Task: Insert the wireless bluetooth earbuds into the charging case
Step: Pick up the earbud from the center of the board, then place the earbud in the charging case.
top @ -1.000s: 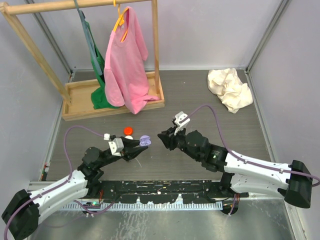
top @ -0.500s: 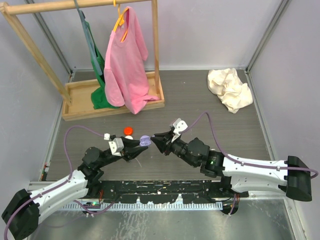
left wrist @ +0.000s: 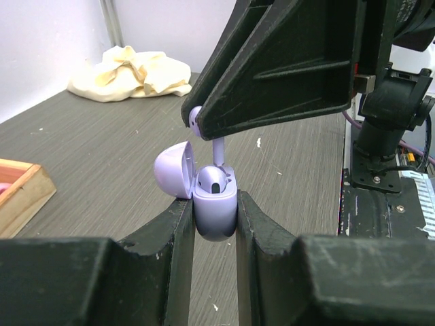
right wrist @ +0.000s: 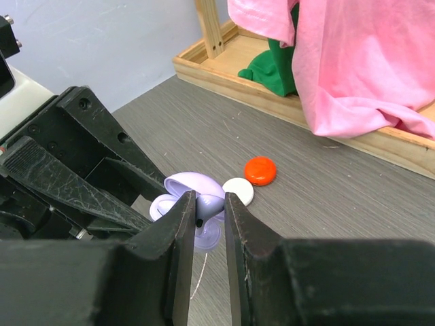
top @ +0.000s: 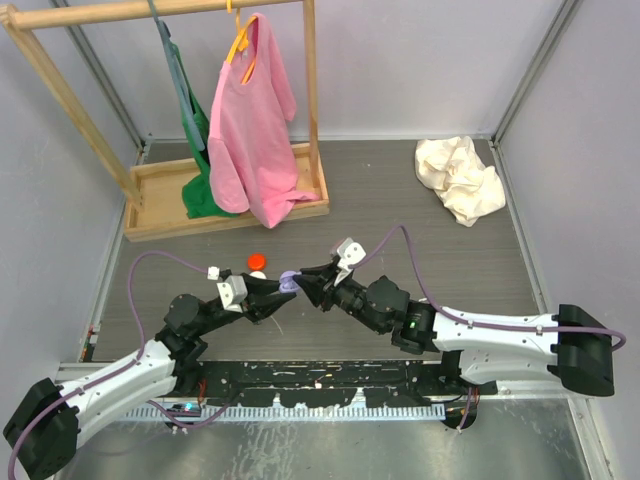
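My left gripper (left wrist: 215, 212) is shut on the lilac charging case (left wrist: 216, 204), held upright above the table with its lid (left wrist: 172, 170) open to the left. One lilac earbud sits in the case. My right gripper (right wrist: 209, 204) is shut on a second lilac earbud (right wrist: 211, 206). Its stem (left wrist: 219, 149) points down into the case's free slot. In the top view the two grippers meet at the case (top: 289, 281), the left gripper (top: 280, 291) from the left and the right gripper (top: 302, 283) from the right.
A red round case (top: 256, 261) and a white one (top: 258, 274) lie just behind the grippers. A wooden rack (top: 230, 200) with a pink shirt (top: 250, 120) and a green garment stands at the back left. A cream cloth (top: 460, 178) lies at the back right.
My right gripper has moved left with the earbud until it sits over the open case. The left arm and the case have stayed still.
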Robot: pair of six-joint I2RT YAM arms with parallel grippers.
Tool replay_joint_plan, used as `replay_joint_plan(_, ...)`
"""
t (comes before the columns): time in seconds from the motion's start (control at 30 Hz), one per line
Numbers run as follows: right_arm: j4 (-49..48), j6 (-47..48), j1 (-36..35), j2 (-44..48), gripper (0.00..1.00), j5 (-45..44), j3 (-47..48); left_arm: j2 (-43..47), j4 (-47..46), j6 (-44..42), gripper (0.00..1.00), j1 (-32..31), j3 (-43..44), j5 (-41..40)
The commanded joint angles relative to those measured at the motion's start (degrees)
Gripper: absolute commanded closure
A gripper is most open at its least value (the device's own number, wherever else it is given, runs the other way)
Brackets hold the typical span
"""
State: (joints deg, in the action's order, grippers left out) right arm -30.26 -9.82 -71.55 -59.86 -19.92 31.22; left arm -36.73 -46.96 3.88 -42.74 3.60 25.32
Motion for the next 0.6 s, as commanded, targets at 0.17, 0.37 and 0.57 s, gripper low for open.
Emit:
replay_joint_plan(0.17, -5.7, -0.7, -0.5, -1.4, 0.77, 1.6, 0.4, 1.2, -4.7, 0.8, 0.98, -0.1, 0.5, -0.8)
replay_joint_plan(0.37, -5.7, -1.0, -0.5, -1.3, 0.76, 2.4, 0.3, 1.6, -4.8, 0.9, 0.99, -0.1, 0.2, -2.3)
replay_joint_plan(0.57, -5.7, -1.2, -0.5, -0.6, 0.76, 3.0, 0.4, 1.0, -4.8, 0.9, 0.99, -0.1, 0.4, -2.8)
